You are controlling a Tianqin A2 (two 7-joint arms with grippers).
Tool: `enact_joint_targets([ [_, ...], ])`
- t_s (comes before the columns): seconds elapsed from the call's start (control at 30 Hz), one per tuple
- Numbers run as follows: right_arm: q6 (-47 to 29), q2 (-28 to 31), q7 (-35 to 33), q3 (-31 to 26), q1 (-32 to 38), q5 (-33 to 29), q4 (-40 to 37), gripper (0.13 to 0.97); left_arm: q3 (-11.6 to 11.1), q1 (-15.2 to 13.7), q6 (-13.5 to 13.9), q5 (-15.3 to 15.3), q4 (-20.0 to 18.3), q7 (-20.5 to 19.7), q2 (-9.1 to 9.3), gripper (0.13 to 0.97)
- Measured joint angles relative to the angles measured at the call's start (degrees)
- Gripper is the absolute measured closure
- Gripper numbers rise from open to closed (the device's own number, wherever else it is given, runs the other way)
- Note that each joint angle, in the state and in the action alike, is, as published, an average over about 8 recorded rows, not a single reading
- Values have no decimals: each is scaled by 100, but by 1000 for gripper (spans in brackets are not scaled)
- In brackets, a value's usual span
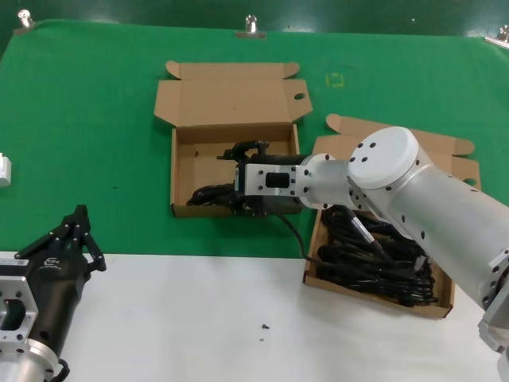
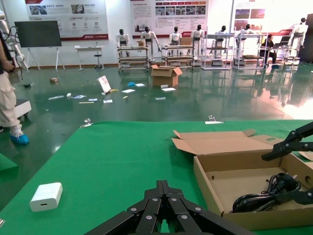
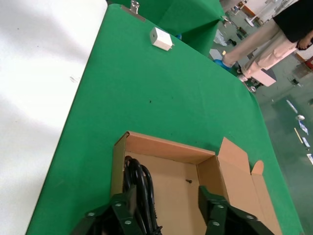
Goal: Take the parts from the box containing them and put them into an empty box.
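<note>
The box containing the parts [image 1: 372, 293] sits at the right, with its black coiled cords [image 1: 374, 256] piled to the rim. The other box [image 1: 174, 171] lies mid-mat with its lid folded back. One cord [image 1: 208, 193] rests on its floor by the near wall and also shows in the right wrist view [image 3: 139, 176] and the left wrist view [image 2: 266, 193]. My right gripper [image 1: 236, 179] reaches into this box, open, jaws partly apart [image 3: 166, 193], the cord lying along one finger, not clamped. My left gripper [image 1: 78, 229] is parked at the near left, shut [image 2: 163, 185].
A small white adapter block [image 1: 4, 169] lies at the mat's left edge. Metal clips [image 1: 251, 25] hold the green mat along the far edge. A bare white tabletop [image 1: 199, 318] runs along the front, with a tiny screw [image 1: 264, 326] on it.
</note>
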Motion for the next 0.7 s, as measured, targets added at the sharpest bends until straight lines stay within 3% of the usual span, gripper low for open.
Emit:
enact_joint_targets([
  [0.3, 0, 0, 0, 0, 0, 0, 0, 522, 0, 0, 0, 0, 0, -1, 0, 958],
  [0.43, 0, 0, 0, 0, 0, 0, 0, 522, 0, 0, 0, 0, 0, -1, 0, 958],
  [0.7, 0, 0, 0, 0, 0, 0, 0, 328, 0, 0, 0, 0, 0, -1, 0, 958],
])
